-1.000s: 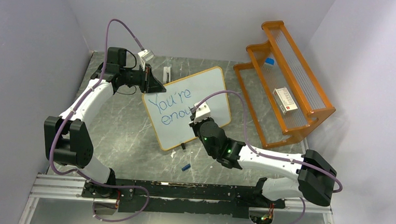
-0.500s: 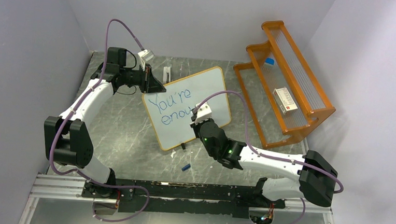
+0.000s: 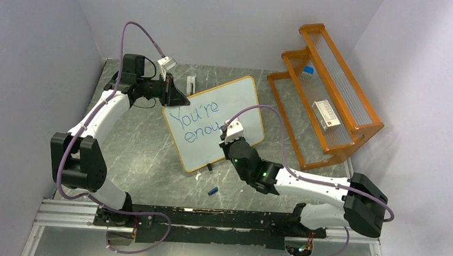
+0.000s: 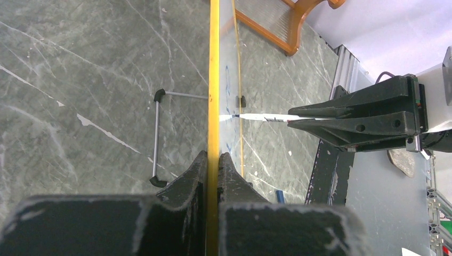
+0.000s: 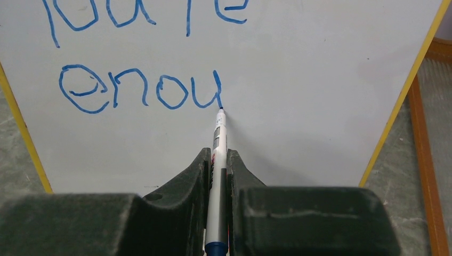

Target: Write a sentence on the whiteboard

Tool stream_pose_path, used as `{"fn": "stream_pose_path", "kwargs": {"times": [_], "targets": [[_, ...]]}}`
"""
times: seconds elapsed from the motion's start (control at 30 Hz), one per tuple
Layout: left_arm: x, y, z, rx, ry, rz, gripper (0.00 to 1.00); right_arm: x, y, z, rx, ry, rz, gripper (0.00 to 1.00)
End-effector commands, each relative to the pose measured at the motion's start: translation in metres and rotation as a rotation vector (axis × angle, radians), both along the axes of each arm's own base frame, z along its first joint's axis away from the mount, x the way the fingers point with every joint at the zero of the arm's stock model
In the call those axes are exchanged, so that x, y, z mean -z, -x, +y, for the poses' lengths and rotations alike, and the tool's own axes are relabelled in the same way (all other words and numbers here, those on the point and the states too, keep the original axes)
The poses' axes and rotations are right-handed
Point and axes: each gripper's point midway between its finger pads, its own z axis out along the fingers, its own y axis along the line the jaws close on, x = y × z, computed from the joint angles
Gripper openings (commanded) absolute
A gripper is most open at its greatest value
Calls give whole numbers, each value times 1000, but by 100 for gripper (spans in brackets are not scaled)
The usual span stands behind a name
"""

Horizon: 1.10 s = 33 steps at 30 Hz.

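The orange wooden rack [image 3: 311, 30] is the biggest thing here, set at the far right of the table at an angle, close to the right wall. Its stepped shelves are lined with clear ribbed panels. A small white box [image 3: 324, 115] with a red patch lies on the upper shelf. A small blue-tipped item [image 3: 308, 69] sits further back; I cannot tell what it is.

The whiteboard [image 3: 237, 102] stands mid-table, just left of the rack, propped on its black clip feet [image 3: 210, 166] and turned at a slant. On it, in blue, I read "You're" and below it "enou".

The left gripper [image 4: 213, 165] is clenched on the board's thin yellow frame at its upper left corner, one finger on each face. The right gripper [image 5: 216, 160] is clamped on a white marker [image 5: 218, 138] with the barrel between its fingers. The marker's tip touches the board at the bottom of the last stroke of the "u".

A small blue cap [image 3: 212, 191] lies on the table in front of the board, apart from it.

The table [image 3: 145, 153] is grey marble-patterned with pale veins. Plain pale walls [image 3: 230, 21] close it in at the back and on both sides.
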Motion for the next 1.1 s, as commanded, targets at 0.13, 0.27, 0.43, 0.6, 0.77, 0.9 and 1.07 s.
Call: {"fn": "stream_pose_path", "kwargs": {"times": [0.13,0.27,0.43,0.6,0.77,0.9,1.07], "targets": [[21,-9,6,-27,-64,-6,5,-10,0,-17,40,-20,-32,0],[20,-8,6,-25,-62,-7,5,-16,-5,-20,50,-32,-42,0],[20,-8,6,-26,-65,-6,5,-22,-13,-22,57,-67,-47,0],[22,-8,5,-25,-67,-3,5,-26,-15,-17,43,-85,-56,0],[22,-8,5,-25,-66,-3,5,-31,-17,-12,31,-94,-68,0],[22,-8,5,-25,-67,-3,5,-31,-19,-10,39,-91,-72,0],[22,-8,5,-23,-66,-1,5,-29,-23,-9,53,-90,-75,0]]}}
